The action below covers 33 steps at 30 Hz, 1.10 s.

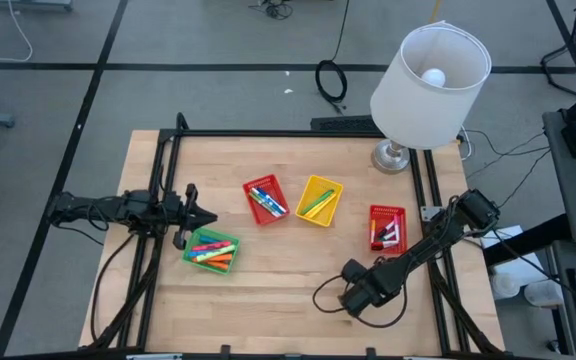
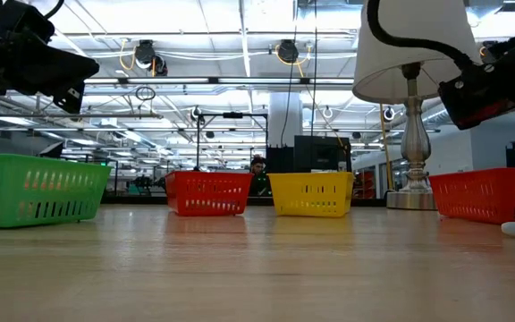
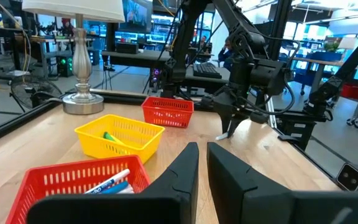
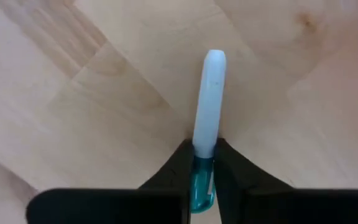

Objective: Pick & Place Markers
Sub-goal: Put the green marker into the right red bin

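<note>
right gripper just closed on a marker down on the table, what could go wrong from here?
1. The right gripper pinches the marker near one end, most of it sticking out; it may swing or slip on lifting.
2. The nearest red basket already holds markers; a tilted drop could catch its rim.

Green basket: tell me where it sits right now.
In the high view the green basket sits on the table's left side, just under the left gripper, with the nearest red basket up and to its right.
</note>
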{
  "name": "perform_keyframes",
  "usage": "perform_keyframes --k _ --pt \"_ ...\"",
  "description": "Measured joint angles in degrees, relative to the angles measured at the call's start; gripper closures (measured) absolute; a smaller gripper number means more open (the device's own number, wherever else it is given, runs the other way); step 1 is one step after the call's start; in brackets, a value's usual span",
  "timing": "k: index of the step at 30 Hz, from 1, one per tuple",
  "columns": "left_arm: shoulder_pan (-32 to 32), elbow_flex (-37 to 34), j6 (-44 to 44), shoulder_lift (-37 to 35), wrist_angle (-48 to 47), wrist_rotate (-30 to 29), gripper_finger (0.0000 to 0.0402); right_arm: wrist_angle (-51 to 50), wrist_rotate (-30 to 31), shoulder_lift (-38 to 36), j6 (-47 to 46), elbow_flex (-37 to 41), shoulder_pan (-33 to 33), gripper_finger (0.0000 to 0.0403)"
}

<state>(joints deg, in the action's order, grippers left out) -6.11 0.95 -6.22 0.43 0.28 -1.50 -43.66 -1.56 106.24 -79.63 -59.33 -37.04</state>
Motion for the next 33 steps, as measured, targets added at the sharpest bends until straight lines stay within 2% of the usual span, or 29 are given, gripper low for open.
perform_keyframes --k 6,9,16,22,27,33 --pt "0.0 0.0 0.0 0.0 0.0 0.0 0.0360 1.3 1.3 -3.1 1.6 0.0 -0.2 0.0377" --pt "0.0 0.0 0.0 0.0 0.0 0.0 0.0360 1.6 5.7 -8.5 3.9 0.2 -1.3 0.0377" --pt "0.0 0.0 0.0 0.1 -0.1 0.0 0.0360 3.0 26.1 -25.2 10.5 -1.3 -5.5 0.0377" --pt "0.0 0.0 0.0 0.1 -0.1 0.1 0.0360 6.7 41.5 -35.2 19.8 -1.4 -9.4 0.0377" --pt "0.0 0.0 0.0 0.1 -0.1 0.1 0.0360 14.0 45.2 -37.7 30.9 -1.3 -11.6 0.0377" --pt "0.0 0.0 0.0 0.1 -0.1 0.1 0.0360 24.1 46.9 -39.6 52.8 -1.3 -15.0 0.0377"
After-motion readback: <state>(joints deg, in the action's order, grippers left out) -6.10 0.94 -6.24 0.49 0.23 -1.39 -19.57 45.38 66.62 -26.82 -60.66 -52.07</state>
